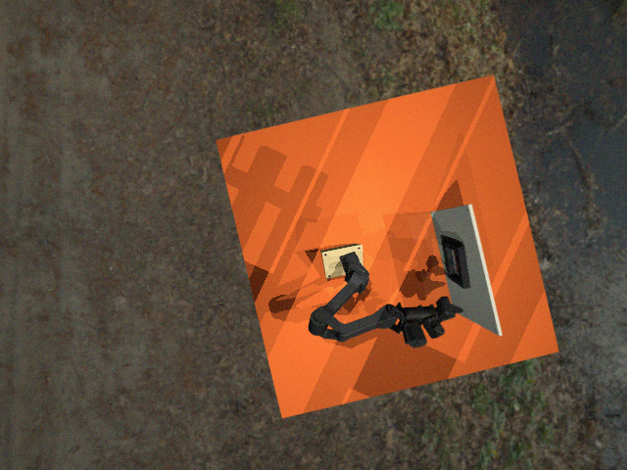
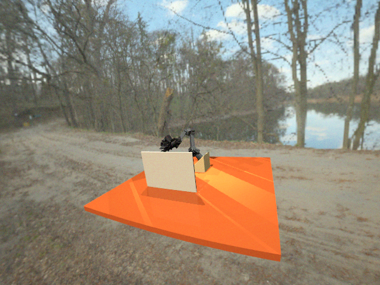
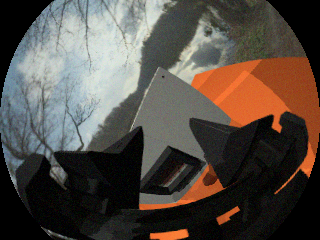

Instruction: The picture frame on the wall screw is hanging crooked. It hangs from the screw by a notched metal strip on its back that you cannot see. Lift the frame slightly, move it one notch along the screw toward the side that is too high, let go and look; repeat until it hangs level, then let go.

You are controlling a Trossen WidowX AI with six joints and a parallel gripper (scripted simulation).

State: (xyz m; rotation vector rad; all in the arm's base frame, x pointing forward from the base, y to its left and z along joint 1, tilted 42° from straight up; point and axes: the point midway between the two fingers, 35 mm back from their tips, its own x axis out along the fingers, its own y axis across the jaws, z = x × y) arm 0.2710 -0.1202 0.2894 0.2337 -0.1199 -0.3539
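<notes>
The dark picture frame (image 1: 461, 282) (image 3: 158, 169) hangs on the grey front of the upright wall panel (image 1: 478, 305) (image 2: 171, 171) (image 3: 175, 105). Its reddish-brown picture shows within the dark border. The screw and notched strip are hidden, and I cannot tell surely which side of the frame is higher. My gripper (image 1: 450, 320) (image 2: 162, 145) (image 3: 166, 126) is open and empty, its fingertips apart. It is in front of the panel, off to one side of the frame and not touching it. In the exterior view the panel's back hides the frame.
The panel stands on an orange table top (image 1: 405, 126) (image 2: 239, 208). The arm's pale mounting block (image 1: 334, 260) (image 2: 200, 167) stands opposite the panel's front. The arm bends out to one side between them. Shadows lie across the table.
</notes>
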